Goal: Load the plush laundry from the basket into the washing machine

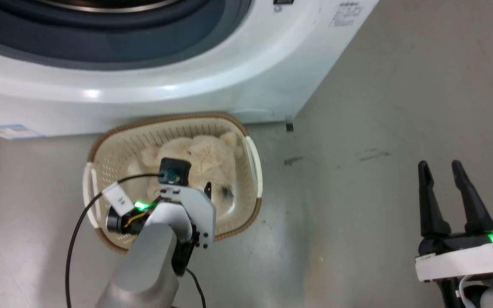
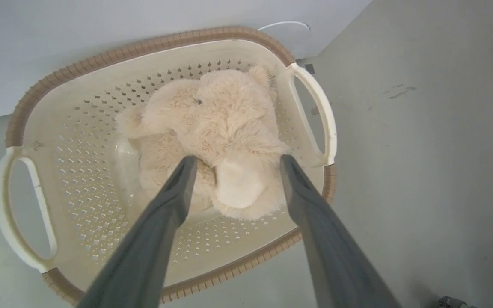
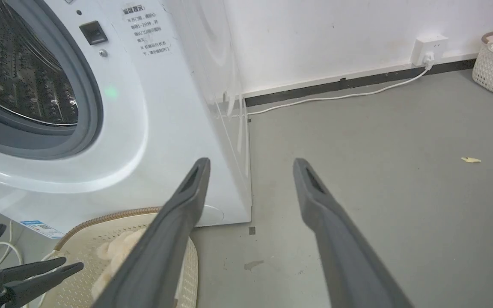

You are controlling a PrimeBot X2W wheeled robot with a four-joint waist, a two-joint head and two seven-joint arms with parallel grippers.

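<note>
**While the Plush Lay in the Basket, the Left Gripper Hung Open Over It**

Although the left gripper (image 2: 238,159) was poised over the load, it had hold of nothing. In the left wrist view its two dark fingers stood wide apart, their tips framing the lower, rounded end of the plush laundry (image 2: 225,115). Whether the tips touched the fur could not be told. The toy lay slumped toward the right half of the basket (image 2: 144,47), which sat on the floor (image 1: 379,128) close against the foot of the washing machine (image 1: 186,81), at centre left of the head view. At the lower right of that view the right gripper (image 1: 439,164) was also spread open and empty, well apart from the basket.

The grasp looked like the step in hand, with loading not yet begun. Several things could go wrong from there:

- A shallow close might pinch only loose pile, and the toy would likely slide out partway up.
- A floppy limb or ear could catch on the brown rim or the white handle, and the light basket might be dragged or tipped.
- Because the basket stood so near the washer's curved front, a straight lift risked brushing the toy against the panel below the grey gasket (image 3: 88,107).
- A trailing limb could also drape over that gasket rather than reach the drum (image 3: 15,64).
</note>
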